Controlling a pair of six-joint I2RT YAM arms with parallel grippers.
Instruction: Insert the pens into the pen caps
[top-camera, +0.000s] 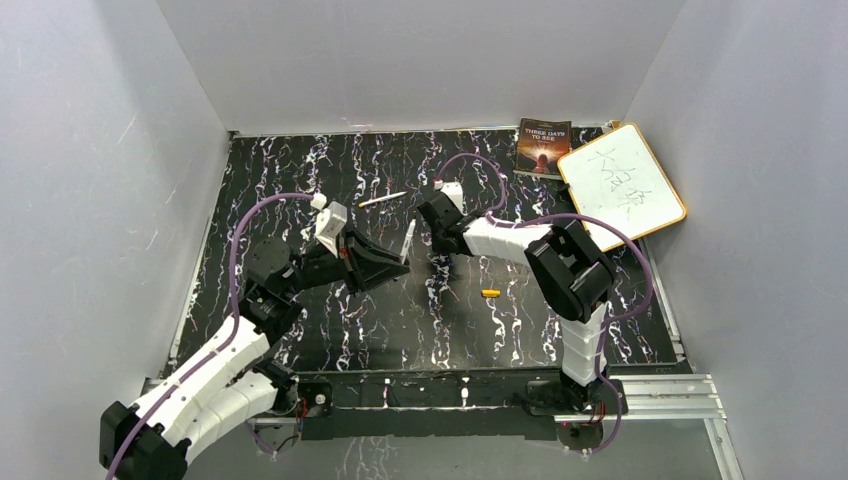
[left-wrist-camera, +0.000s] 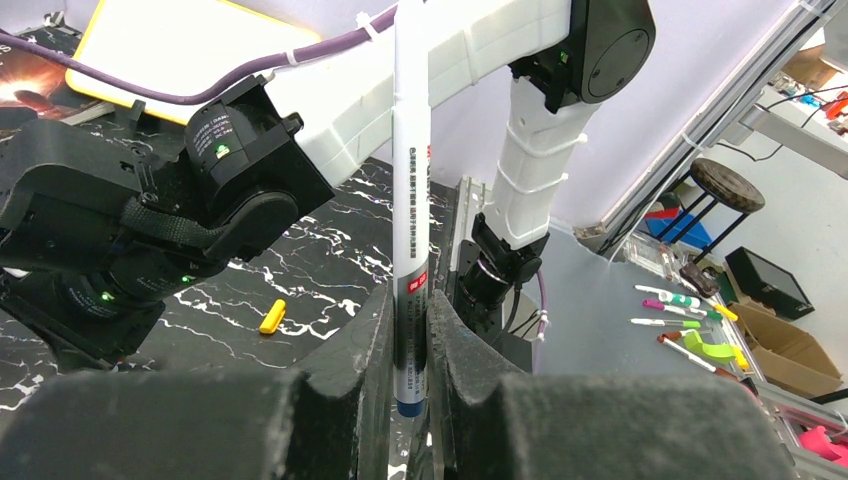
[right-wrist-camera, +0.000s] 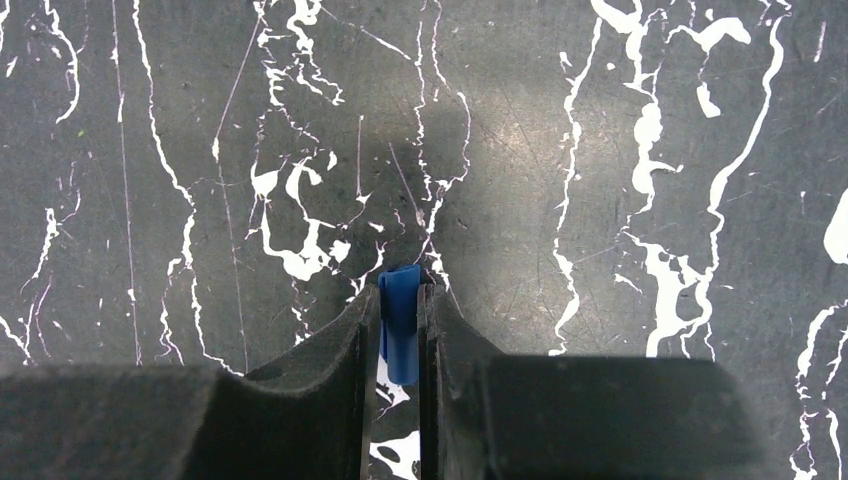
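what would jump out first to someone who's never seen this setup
The left gripper holds a white pen standing up over the middle of the black marbled table. Close beside it, the right gripper pinches a small blue cap between its fingers. An orange-yellow cap lies loose near the right arm, and a second pen lies farther back.

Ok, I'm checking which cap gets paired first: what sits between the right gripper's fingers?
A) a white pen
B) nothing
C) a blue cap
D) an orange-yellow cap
C: the right wrist view shows the blue cap pinched in the right gripper; the orange-yellow cap lies loose on the table.
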